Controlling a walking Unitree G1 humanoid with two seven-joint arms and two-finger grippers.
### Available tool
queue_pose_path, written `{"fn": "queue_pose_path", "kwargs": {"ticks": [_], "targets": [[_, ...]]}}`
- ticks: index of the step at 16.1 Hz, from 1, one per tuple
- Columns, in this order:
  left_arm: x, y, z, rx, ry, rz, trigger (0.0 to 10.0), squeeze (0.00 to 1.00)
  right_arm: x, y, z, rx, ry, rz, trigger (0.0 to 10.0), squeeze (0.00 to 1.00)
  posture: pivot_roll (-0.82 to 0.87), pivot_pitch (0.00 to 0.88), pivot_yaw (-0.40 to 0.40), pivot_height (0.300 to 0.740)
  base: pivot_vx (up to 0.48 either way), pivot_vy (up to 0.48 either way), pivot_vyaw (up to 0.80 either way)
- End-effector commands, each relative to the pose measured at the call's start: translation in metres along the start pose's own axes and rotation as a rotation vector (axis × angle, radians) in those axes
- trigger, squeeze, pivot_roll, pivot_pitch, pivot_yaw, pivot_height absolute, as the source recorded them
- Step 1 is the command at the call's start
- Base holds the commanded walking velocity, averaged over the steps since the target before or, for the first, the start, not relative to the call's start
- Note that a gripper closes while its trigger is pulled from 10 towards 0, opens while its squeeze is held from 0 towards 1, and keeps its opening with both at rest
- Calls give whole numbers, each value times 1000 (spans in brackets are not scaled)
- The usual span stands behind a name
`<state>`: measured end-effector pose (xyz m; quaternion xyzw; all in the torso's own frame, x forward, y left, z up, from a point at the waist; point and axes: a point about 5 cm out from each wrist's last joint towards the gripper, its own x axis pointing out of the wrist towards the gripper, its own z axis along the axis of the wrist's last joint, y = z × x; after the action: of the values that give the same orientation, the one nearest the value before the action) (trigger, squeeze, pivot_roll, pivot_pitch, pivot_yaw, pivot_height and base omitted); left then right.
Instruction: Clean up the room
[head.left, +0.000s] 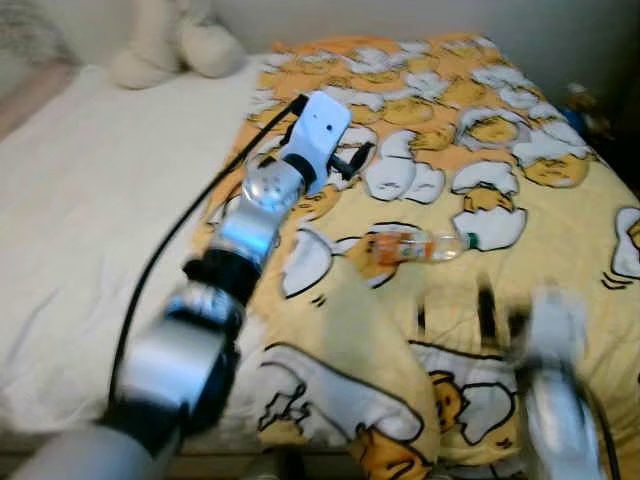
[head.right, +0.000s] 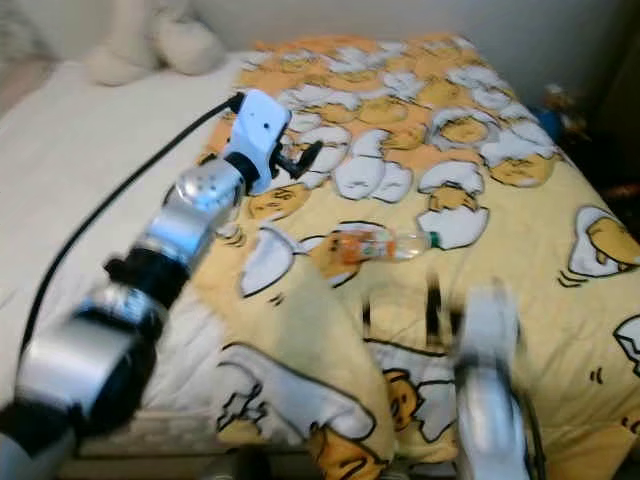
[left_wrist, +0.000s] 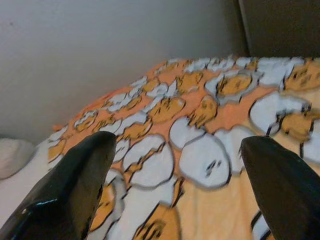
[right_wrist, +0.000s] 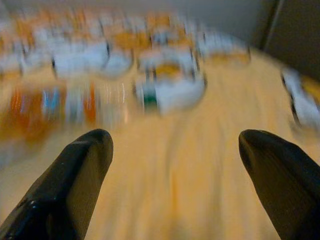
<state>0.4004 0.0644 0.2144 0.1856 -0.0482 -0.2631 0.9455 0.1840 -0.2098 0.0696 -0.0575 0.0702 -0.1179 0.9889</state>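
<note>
A clear plastic bottle (head.left: 415, 245) with an orange label and green cap lies on its side on the yellow egg-pattern blanket (head.left: 560, 230). My left gripper (head.left: 350, 160) is stretched out over the blanket beyond and to the left of the bottle, open with nothing between its fingers (left_wrist: 75, 185). My right gripper (head.left: 455, 310) is blurred in motion low at the front, just short of the bottle, open and empty. In the right wrist view the bottle (right_wrist: 65, 107) is a blur ahead of the fingers (right_wrist: 70, 185), off to one side.
White bed sheet (head.left: 90, 200) covers the left half of the bed. A cream plush toy (head.left: 175, 45) sits at the head, against the wall. Dark floor with small objects (head.left: 600, 120) lies past the bed's right edge. The blanket's front edge hangs over the bed.
</note>
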Motion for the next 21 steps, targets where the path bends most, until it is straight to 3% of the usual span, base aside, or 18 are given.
{"fn": "queue_pose_path", "kwargs": {"ticks": [1, 3, 4, 5, 7, 8, 9, 11, 12, 13, 17, 18, 19, 21], "targets": [[4, -8, -2, 20, 20, -52, 10000, 0, -14, -5, -1, -23, 19, -23, 10000, 20, -384, 118, 133, 697, 0, 0, 0], [12, -18, -1, -3, 52, -49, 10000, 0, -51, -12, -8, -27, 88, -60, 10000, 27, -459, 202, 156, 697, 0, 0, 0], [13, -17, 0, -20, 49, -35, 10000, 0, -57, -11, -6, -26, 86, -60, 10000, 27, -466, 209, 158, 697, 0, 0, 0], [12, -5, 6, -160, -1, 37, 10000, 0, -58, -2, 5, -19, 39, -32, 10000, 24, -483, 219, 170, 697, 0, 0, 0], [-3, 20, 1, -260, -128, 133, 10000, 0, -46, 8, 28, -12, -58, 7, 10000, 16, -429, 191, 169, 697, 0, 0, 0], [-15, 31, -7, -252, -172, 168, 10000, 0, -38, 11, 32, -1, -75, 24, 10000, 12, -386, 177, 160, 697, 0, 0, 0], [-23, 37, -10, -258, -187, 187, 10000, 0, -34, 14, 33, 4, -79, 36, 10000, 16, -355, 169, 152, 697, 0, 0, 0], [-52, 52, -33, -284, -156, 292, 10000, 0, -22, 25, 32, 9, -78, 96, 10000, 12, -287, 157, 129, 697, 0, 0, 0], [-60, 50, -40, -290, -139, 294, 10000, 0, -21, 26, 32, 8, -77, 108, 10000, 12, -273, 155, 122, 697, 0, 0, 0], [-96, 28, -70, -323, -63, 275, 10000, 0, -15, 29, 32, 5, -72, 142, 10000, 16, -228, 157, 102, 697, 0, 0, 0], [-135, 0, -96, -369, 26, 267, 10000, 0, -7, 27, 30, -2, -55, 164, 10000, 16, -191, 175, 73, 697, 0, 0, 0], [-155, -12, -100, -421, 41, 262, 10000, 0, -8, 26, 26, -10, -40, 179, 10000, 20, -180, 175, 62, 697, 0, 0, 0], [-164, -18, -98, -438, 44, 253, 10000, 0, -10, 25, 24, -14, -33, 186, 10000, 16, -178, 174, 61, 697, 0, 0, 0], [-164, -18, -96, -438, 48, 251, 10000, 0, -9, 25, 24, -14, -32, 187, 10000, 16, -177, 174, 59, 697, 0, 0, 0]]}}
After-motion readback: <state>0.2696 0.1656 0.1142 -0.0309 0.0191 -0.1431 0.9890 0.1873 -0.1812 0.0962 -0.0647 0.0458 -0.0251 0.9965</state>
